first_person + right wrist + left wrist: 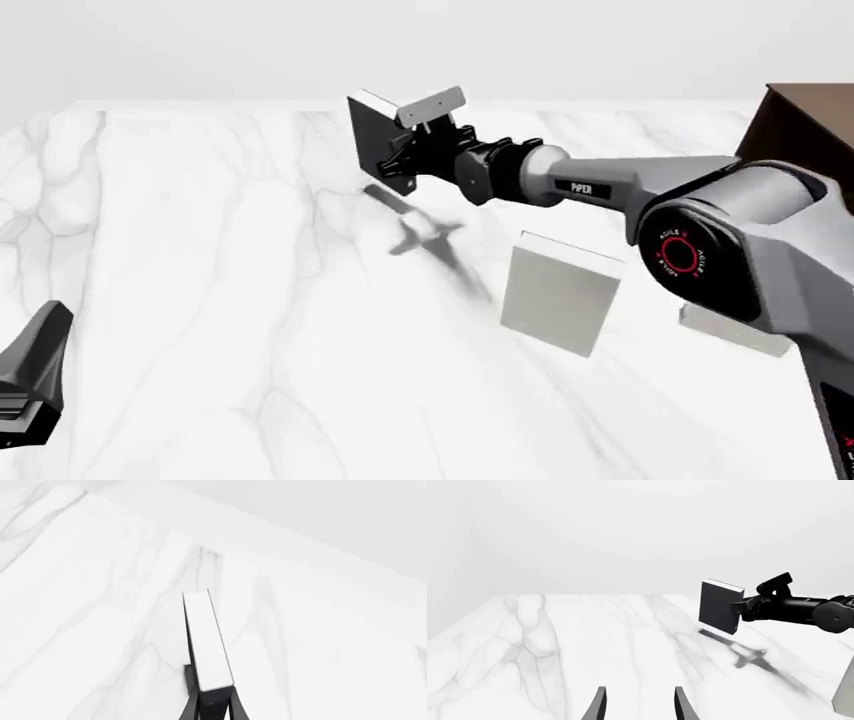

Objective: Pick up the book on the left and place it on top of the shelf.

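Observation:
The thin dark grey book [374, 135] is held upright in the air above the marble table, clamped in my right gripper [407, 150]. Its shadow lies on the table below it. In the left wrist view the book [719, 606] hangs clear of the table with my right gripper [746, 607] shut on its edge. In the right wrist view its white page edge [207, 640] sticks out between the fingers [190, 707]. The dark brown shelf [807, 135] shows only partly at the right edge. My left gripper [637, 705] is open and empty, low at the table's near left.
A larger light grey book [561, 290] stands upright near the table's middle right. Another pale book [734, 330] lies behind my right arm's base. The white marble table [200, 250] stretches to the left.

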`<state>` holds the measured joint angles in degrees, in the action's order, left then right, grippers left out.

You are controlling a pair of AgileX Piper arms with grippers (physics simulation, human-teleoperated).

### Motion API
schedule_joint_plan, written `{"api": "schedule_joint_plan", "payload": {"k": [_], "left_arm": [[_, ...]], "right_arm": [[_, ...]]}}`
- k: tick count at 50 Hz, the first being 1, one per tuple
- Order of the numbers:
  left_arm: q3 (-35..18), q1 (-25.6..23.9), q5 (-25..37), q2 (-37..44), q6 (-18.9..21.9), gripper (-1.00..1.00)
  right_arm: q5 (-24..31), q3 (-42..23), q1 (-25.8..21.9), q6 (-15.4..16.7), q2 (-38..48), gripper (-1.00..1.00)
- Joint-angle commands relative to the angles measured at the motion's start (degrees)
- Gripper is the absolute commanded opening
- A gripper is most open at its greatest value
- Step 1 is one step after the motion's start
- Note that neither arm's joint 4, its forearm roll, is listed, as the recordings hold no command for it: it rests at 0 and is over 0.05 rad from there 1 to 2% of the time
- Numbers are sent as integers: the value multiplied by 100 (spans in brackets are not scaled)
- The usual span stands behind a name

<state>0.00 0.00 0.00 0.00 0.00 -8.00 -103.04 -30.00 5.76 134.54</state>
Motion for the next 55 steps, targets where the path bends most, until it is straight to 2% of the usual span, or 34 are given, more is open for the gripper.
{"api": "schedule_joint_plan", "payload": {"k": [1, 10, 24, 43, 55], "left_arm": [[0, 0, 0, 0, 0, 100], [0, 0, 0, 0, 0, 100], [0, 0, 0, 0, 0, 100], [0, 0, 0, 0, 0, 100], [0, 0, 0, 0, 0, 100]], "right_arm": [[-273, 863, 62, -21, -1071, -100], [-476, 1755, 3, 14, -1957, -100], [-401, 2604, 6, 230, -3055, -100], [-395, 3980, 370, 433, -4658, -100], [-307, 4403, 661, 591, -5288, -100]]}}
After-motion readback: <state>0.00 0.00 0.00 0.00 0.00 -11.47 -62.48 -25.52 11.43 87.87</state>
